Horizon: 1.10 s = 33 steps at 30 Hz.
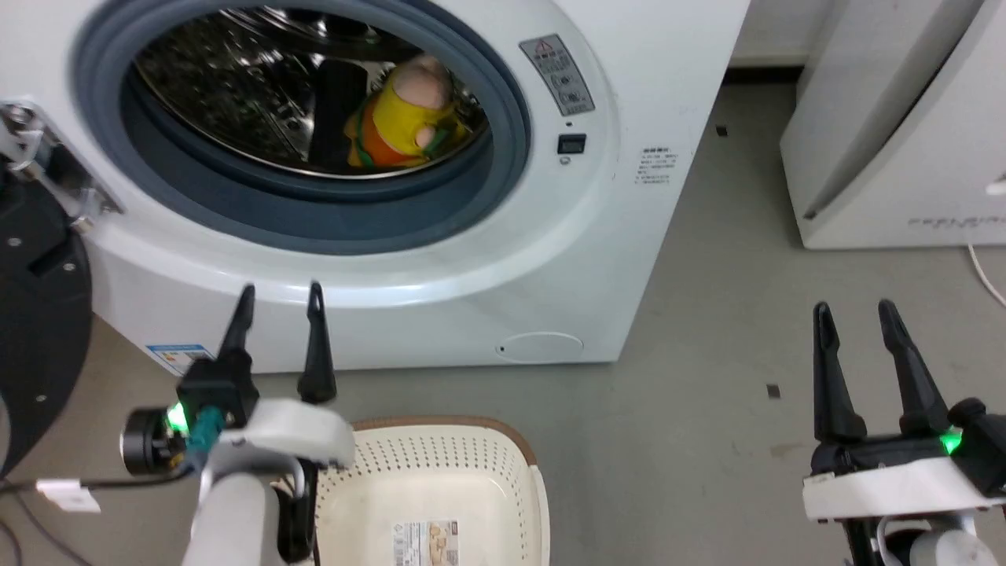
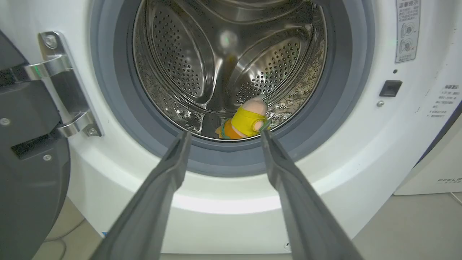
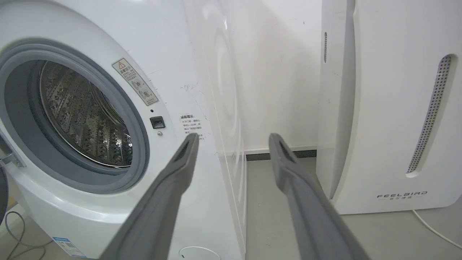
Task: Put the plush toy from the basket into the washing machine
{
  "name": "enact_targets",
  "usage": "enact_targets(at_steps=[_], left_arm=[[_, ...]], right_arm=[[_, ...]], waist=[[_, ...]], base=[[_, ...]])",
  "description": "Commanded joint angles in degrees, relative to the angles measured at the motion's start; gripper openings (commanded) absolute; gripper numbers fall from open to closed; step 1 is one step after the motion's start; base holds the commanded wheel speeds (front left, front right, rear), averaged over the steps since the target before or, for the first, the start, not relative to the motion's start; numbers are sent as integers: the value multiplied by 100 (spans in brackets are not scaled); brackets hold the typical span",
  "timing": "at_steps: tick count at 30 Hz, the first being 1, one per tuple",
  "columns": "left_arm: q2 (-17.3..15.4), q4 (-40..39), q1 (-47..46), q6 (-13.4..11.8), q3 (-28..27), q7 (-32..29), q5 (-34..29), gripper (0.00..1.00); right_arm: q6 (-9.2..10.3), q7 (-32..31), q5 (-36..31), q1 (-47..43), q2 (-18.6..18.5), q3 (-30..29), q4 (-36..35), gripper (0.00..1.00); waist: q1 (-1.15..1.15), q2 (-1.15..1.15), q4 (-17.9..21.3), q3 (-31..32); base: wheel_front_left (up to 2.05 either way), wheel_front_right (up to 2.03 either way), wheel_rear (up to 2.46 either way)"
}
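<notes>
You've got a grey smooth floor: large white front-loading washing machine upper left, cream perforated plastic basket bottom centre, white slanted appliance upper right.

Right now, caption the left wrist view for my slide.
Open left gripper faces the washing machine, plush toy resting inside.
</notes>
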<state>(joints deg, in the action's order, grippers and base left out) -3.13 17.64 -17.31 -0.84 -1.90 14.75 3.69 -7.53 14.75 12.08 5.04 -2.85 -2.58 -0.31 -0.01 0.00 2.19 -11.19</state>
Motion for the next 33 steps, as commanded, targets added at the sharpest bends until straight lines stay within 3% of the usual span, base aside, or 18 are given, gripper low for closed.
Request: enact_targets(at_steps=[1,13,24,25,33], left_arm=[[8,-128,271,14,69,25,49,100],[23,-867,1386,-303,528,25,264,100],[24,-916,1617,-358,537,25,348,100],[29,-889,1542,-328,528,-1,338,0],[28,-920,1548,-310,509,-71,309,0]], right_arm=[[4,25,-20,-161,-3,-31,32,100],[4,25,-2,-745,-3,-153,158,100],[4,25,-14,-1001,-3,-179,241,100],[0,-1,0,-936,0,-182,220,0],[-1,-64,-50,-914,0,-164,211,0]], waist=[[1,0,-139,241],[1,0,-426,878],[1,0,-469,1061],[1,0,-469,1062],[1,0,-458,1066]], base=[[0,0,0],[0,0,0],[0,0,0],[0,0,0],[0,0,0]])
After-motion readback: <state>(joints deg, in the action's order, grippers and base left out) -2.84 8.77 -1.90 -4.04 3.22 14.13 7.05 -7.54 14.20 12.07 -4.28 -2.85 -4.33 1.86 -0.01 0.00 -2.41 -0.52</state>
